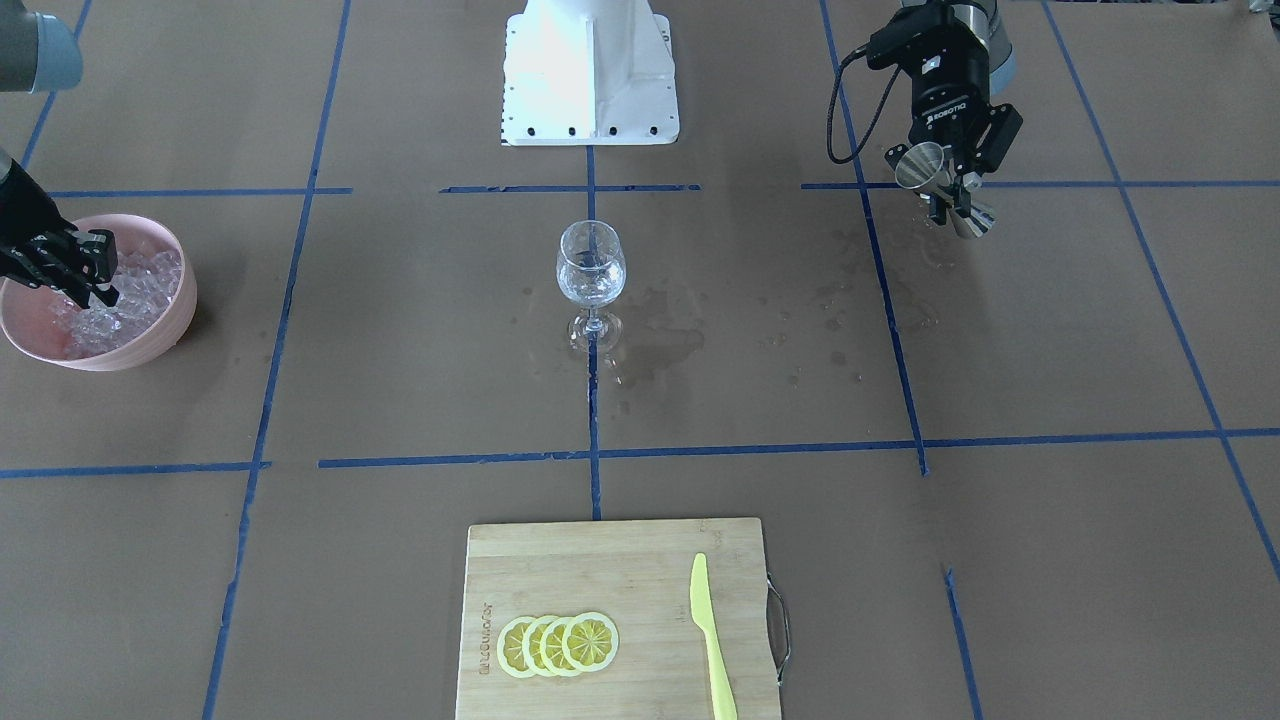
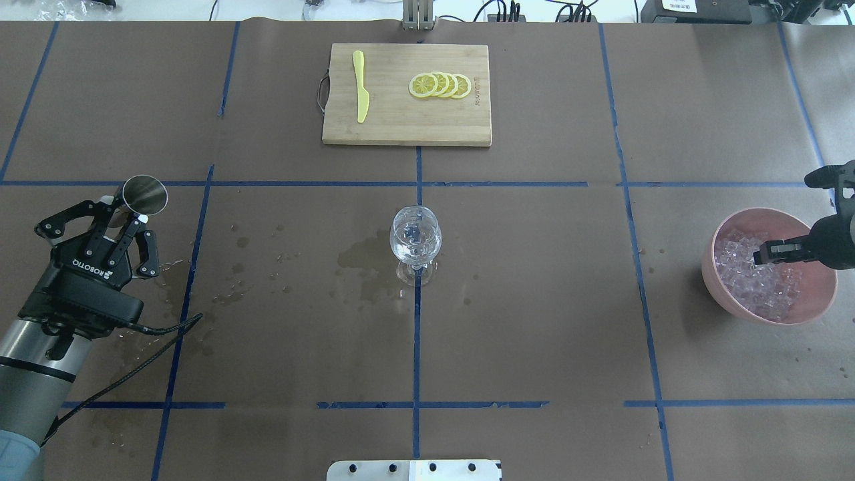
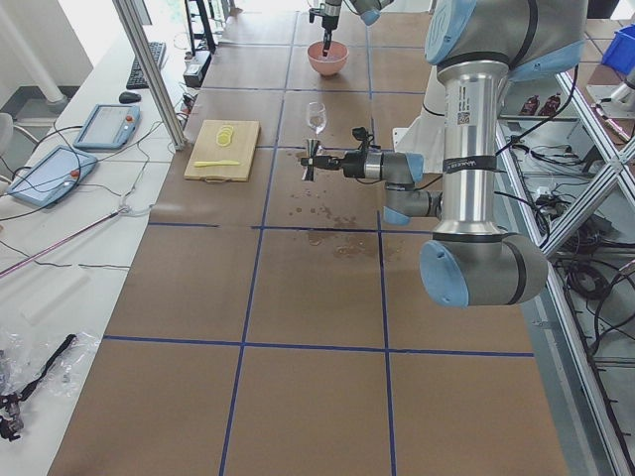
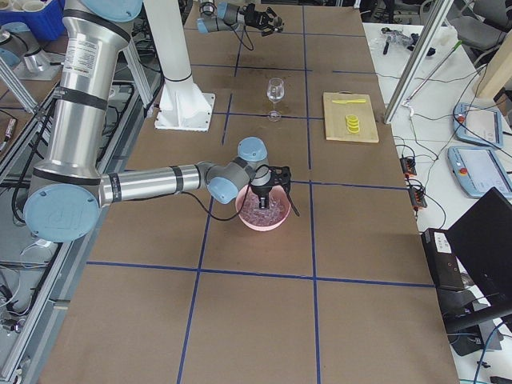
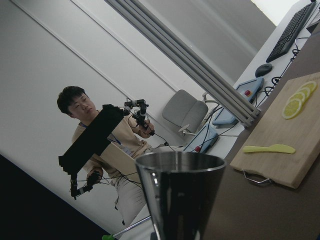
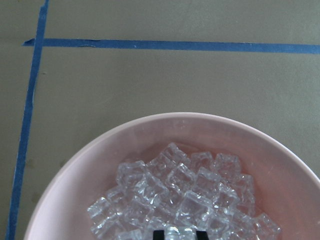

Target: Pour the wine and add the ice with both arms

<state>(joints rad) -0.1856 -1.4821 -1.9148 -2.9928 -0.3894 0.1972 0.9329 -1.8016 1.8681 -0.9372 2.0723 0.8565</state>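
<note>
Glass [image 1: 591, 275] stands between bowl [image 1: 172, 330] of ice [image 1: 150, 275] and raised jigger [image 1: 930, 172].

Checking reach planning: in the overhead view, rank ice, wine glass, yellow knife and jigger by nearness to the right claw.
1. ice, at the right claw, in the bowl
2. wine glass, table centre
3. yellow knife, on the far board
4. jigger, in the left claw

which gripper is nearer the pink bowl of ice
Right. The right gripper is down inside the pink bowl, among the ice. The left gripper is far off on the opposite side of the wine glass, holding a metal jigger.
</note>
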